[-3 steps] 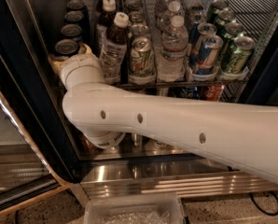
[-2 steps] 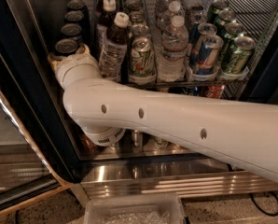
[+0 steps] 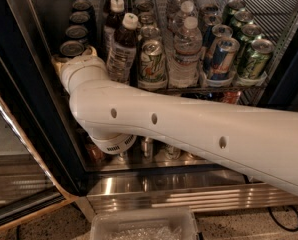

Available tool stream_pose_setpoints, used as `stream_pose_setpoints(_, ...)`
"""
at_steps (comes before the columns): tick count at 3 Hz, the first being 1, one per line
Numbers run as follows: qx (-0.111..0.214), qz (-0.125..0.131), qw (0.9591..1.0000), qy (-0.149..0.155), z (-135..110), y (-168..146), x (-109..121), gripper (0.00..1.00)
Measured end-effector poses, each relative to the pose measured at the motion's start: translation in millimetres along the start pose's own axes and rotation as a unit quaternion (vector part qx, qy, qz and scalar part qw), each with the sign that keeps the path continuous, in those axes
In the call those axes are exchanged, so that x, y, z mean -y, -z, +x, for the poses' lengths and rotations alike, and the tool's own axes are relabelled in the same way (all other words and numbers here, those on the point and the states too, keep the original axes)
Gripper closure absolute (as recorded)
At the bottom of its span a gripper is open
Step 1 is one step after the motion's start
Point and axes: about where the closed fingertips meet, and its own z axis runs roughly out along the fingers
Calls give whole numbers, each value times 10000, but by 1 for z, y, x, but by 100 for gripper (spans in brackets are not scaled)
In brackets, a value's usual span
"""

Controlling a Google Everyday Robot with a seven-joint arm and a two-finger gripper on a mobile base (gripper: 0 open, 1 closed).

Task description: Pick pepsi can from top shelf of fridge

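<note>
A lane of pepsi cans, dark with silver tops, runs along the left side of the top shelf, a wire rack inside the fridge. The front pepsi can sits right above my white wrist. My gripper is at this front can, with tan parts showing on either side of it; the wrist hides most of it. My thick white arm crosses the view from the lower right to the left lane.
To the right of the pepsi lane stand dark drink bottles, a pale green can, water bottles, slim blue-and-silver cans and green cans. Lower racks hold more cans. The steel base and a clear plastic bin lie below.
</note>
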Motion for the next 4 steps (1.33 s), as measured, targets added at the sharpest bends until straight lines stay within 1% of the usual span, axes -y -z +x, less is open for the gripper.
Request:
stream_pose_setpoints(1,205,-115,9996,-138,-29,9,4,100)
stream_pose_setpoints(2,530,-293,9976,-350,-68,24,13,100)
stream_pose_setpoints(3,531,-297,9975,-348,-68,24,13,100)
stream_pose_setpoints(4,552,-384,9973,-282,-70,24,6,100)
